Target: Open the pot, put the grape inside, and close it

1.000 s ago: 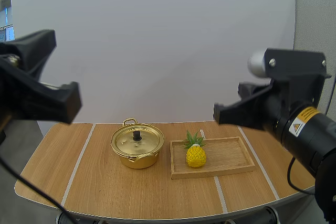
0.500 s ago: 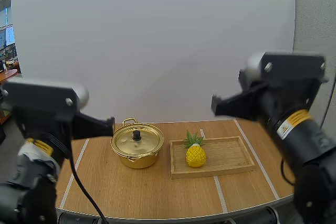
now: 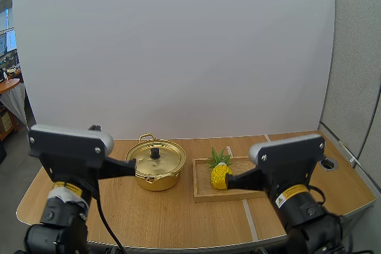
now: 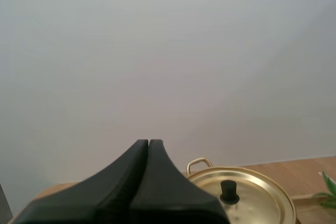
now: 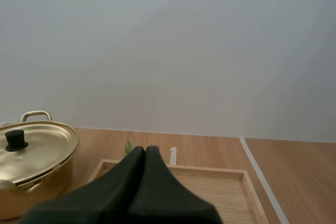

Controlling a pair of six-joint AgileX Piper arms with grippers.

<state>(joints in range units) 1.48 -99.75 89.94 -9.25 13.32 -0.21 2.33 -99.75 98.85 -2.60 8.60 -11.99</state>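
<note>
A gold pot (image 3: 156, 168) with its lid on and a black knob (image 3: 155, 153) stands left of centre on the table. To its right, a yellow pineapple (image 3: 219, 172) with green leaves sits on a wooden tray (image 3: 201, 197); I see no grapes. My left gripper (image 3: 133, 168) is shut, its tip just left of the pot. The left wrist view has the shut fingers (image 4: 148, 144) beside the lidded pot (image 4: 252, 200). My right gripper (image 3: 228, 179) is shut, its tip at the pineapple's right side. From the right wrist, the shut gripper (image 5: 145, 150) hangs over the tray (image 5: 210, 184), with the pot (image 5: 37, 148) nearby.
The wooden table (image 3: 149, 218) carries three pale stripes running front to back. A white wall stands behind it. A round hole (image 3: 328, 163) sits in the desk at the far right.
Both arms have dropped from high in the view to table level. The left gripper's tip now lies by the pot and the right one's by the pineapple. Pot, tray and pineapple have not moved.
</note>
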